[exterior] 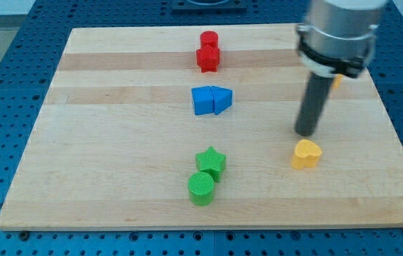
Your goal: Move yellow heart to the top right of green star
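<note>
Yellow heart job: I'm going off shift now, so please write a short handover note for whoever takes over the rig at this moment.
Tip: my tip is on the board just above the yellow heart in the view, very close to it; I cannot tell if they touch.
Blocks: the yellow heart lies to the view's right of the green star, roughly level with it and well apart. A green cylinder sits against the star's lower left.
Done: the heart is already on the star's right side.
Left: bring the heart up and nearer, to the star's top right. From above, the tip would likely push it down, so reposition first.
</note>
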